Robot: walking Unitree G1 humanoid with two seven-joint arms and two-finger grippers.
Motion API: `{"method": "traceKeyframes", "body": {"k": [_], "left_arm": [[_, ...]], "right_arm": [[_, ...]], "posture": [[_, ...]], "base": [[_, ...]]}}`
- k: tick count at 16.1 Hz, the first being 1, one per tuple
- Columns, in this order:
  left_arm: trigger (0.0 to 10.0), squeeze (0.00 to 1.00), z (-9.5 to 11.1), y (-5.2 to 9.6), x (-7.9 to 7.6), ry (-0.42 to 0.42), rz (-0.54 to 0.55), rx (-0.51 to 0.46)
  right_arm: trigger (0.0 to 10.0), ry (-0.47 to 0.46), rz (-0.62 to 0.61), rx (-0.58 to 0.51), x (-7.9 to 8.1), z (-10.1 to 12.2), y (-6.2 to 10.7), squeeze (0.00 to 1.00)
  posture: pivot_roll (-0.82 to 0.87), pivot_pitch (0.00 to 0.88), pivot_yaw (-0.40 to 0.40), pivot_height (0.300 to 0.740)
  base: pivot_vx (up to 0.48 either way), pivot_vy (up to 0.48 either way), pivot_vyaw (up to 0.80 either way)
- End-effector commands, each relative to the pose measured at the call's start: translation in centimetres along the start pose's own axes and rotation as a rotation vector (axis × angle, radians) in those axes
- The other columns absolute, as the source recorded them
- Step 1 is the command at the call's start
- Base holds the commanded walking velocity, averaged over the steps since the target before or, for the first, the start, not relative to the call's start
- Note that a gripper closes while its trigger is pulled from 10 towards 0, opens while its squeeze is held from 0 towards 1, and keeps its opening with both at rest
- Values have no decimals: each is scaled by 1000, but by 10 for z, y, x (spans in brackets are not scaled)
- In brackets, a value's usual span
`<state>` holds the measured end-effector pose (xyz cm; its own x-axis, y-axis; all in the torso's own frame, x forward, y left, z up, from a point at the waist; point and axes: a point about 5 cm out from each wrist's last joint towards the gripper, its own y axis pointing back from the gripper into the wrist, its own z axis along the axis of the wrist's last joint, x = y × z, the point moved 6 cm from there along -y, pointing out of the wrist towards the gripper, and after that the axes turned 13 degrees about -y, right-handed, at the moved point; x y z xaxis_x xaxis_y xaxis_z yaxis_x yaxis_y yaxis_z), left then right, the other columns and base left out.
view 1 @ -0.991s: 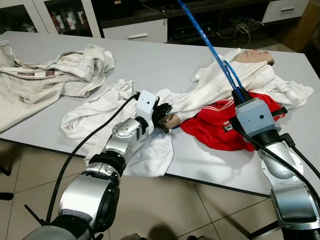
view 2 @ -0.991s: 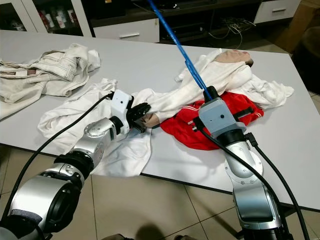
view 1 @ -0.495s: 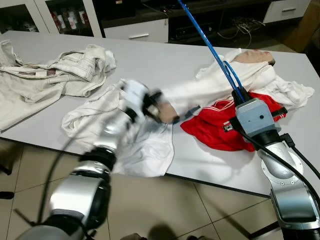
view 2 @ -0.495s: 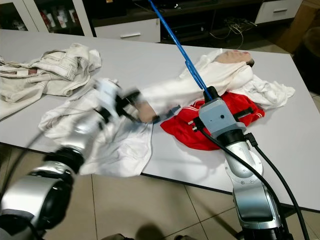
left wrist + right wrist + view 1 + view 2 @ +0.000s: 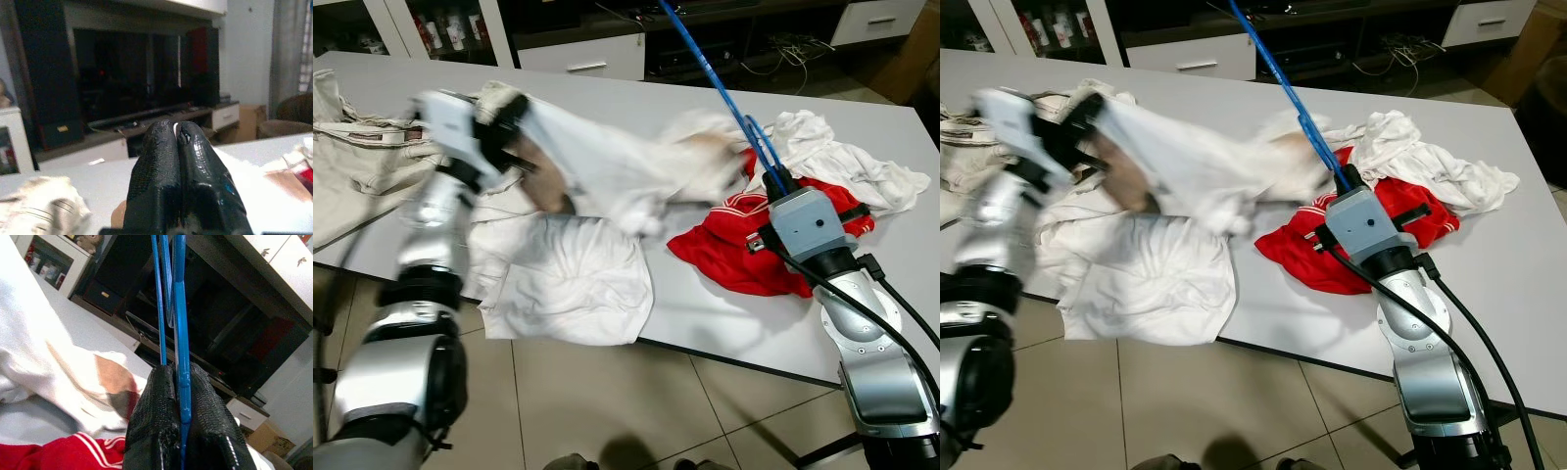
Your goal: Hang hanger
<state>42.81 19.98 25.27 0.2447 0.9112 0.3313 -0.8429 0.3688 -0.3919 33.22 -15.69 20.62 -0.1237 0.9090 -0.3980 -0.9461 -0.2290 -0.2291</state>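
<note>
My left gripper is raised over the table's left side, shut on a white garment with tan patches. The cloth stretches, blurred, from it toward the right. In the left wrist view its fingertips press together on a sliver of white. My right gripper stands over a red garment, shut on a blue hanger that points up and away. The right wrist view shows the hanger clamped between the black fingers.
A second white garment lies at the front edge of the grey table. Beige trousers are at far left, another white cloth at back right. Cabinets stand behind; tiled floor lies below.
My left gripper swung up and to the left, dragging the white garment off the right-hand pile and into the air. The right gripper and hanger barely moved.
</note>
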Motion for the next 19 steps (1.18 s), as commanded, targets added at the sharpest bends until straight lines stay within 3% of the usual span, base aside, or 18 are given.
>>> {"method": "traceKeyframes", "body": {"k": [1, 3, 5, 7, 9, 10, 13, 14, 15, 16, 17, 18, 19], "left_arm": [[0, 0, 4, 4, 8, 4, 10, -14], [0, 0, 6, 15, 18, 21, 13, -24], [0, 0, 21, 28, 21, 73, -68, -80], [0, 0, 43, 33, 59, 106, 46, -150], [0, 0, 44, 42, 92, 132, 167, -151], [0, 0, 42, 46, 100, 140, 219, -143], [0, 0, 30, 54, 108, 127, 289, -86], [0, 0, 2, 51, 84, 84, 173, 58], [0, 0, -14, 51, 68, 50, 94, 142], [745, 0, -25, 53, 57, 28, 44, 197], [10000, 0, -56, 61, 37, -39, -42, 356], [10000, 0, -88, 75, 24, -101, -76, 532], [10000, 0, -93, 78, 26, -113, -58, 566]], "right_arm": [[10000, -8, 9, -11, 1, 2, -1, 0], [10000, -6, 7, -9, 0, 1, 0, 0], [10000, -3, 4, -1, -1, -1, 2, 0], [10000, -3, 9, 2, 0, -2, 1, 0], [10000, -4, 17, 1, 2, -3, 0, 0], [10000, -4, 17, 1, 2, -3, -1, 0], [10000, -4, 16, 0, 2, -3, -2, 0], [10000, -3, 14, 1, 2, -4, -2, 0], [10000, -3, 14, 1, 2, -4, -2, 0], [10000, -3, 13, 1, 1, -4, -2, 0], [10000, -2, 12, 0, 1, -4, -3, 0], [10000, -4, 12, 2, 2, -4, -2, 0], [10000, -4, 13, 3, 2, -5, -1, 0]], "posture": [[-23, 31, 30, 723], [-25, 31, 33, 723], [-23, 35, 32, 723], [-21, 36, 30, 723], [-12, 31, 29, 723], [-12, 28, 31, 723], [-14, 23, 31, 723], [-17, 18, 34, 723], [-17, 17, 34, 723], [-18, 16, 35, 723], [-21, 18, 36, 723], [-23, 19, 34, 723], [-23, 20, 33, 723]], "base": [[0, 0, 0], [0, 0, 0], [0, 0, 0], [0, 0, 0], [0, 0, 0], [0, 0, 0], [0, 0, 0], [0, 0, 0], [0, 0, 0], [0, 0, 0], [0, 0, 0], [0, 0, 0], [0, 0, 0]]}}
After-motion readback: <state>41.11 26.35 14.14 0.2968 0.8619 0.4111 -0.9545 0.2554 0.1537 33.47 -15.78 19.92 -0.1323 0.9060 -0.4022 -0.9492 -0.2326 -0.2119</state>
